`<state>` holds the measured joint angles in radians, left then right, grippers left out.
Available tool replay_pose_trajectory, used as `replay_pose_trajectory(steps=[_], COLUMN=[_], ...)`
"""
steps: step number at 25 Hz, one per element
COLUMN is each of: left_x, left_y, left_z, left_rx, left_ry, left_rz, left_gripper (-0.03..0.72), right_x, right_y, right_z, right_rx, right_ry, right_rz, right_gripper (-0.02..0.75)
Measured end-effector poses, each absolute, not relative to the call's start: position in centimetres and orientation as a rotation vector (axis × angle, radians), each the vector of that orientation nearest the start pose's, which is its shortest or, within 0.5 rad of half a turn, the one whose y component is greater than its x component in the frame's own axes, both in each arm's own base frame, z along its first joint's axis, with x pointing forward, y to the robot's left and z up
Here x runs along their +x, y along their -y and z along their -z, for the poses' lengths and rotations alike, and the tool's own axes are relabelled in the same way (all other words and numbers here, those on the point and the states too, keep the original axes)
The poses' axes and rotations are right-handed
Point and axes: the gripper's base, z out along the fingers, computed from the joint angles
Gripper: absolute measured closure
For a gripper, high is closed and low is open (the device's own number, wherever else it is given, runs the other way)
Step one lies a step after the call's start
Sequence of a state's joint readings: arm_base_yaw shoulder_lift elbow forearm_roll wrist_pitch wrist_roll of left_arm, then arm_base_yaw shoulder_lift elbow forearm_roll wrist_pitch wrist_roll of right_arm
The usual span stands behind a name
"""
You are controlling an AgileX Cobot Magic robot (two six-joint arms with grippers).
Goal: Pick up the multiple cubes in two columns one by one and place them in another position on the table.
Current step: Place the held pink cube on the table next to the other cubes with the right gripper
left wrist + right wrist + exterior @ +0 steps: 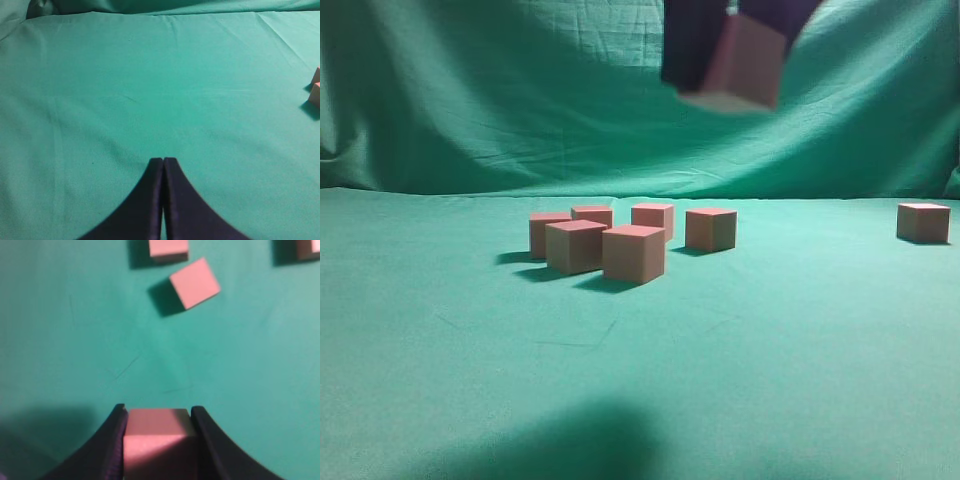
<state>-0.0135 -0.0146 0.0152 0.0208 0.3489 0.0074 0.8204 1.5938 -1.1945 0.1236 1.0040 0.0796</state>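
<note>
Pink cube (159, 440): clamped between right gripper (158, 426) fingers (111, 440), high above tabletop (770, 350).
Left gripper (163, 167): fingers pressed together, empty.
Cube cluster (620, 245): on tabletop.

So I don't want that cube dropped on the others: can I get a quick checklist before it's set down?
1. Right gripper shut on the held cube: ok.
2. Cube lifted clear of the table: ok.
3. Bare cloth directly below it in the right wrist view: ok.
4. Cluster of six cubes undisturbed and upright: ok.
5. Left gripper shut, away from the cubes: ok.
6. Chosen drop spot: cannot tell.
</note>
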Motion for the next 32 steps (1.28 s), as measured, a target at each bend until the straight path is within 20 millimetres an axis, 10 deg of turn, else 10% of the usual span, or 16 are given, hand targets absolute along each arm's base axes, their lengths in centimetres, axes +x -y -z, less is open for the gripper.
replay_pose_trajectory(steps=[6, 32], left_x=[5.3, 5.3], left_y=[0.0, 0.0], left_z=[-17.7, -17.7], left_rx=[0.032, 0.032], left_ry=[-1.833, -1.833], left_rz=[-0.016, -0.016], left_gripper=[0.688, 0.688], right_x=[19.1, 24.2], right_y=[-22.2, -25.3], right_z=[-21.7, -18.0], right_rx=[-0.927, -0.744], right_ry=[-2.76, -2.743], right_rz=[-0.322, -0.083], right_gripper=[0.474, 0.474])
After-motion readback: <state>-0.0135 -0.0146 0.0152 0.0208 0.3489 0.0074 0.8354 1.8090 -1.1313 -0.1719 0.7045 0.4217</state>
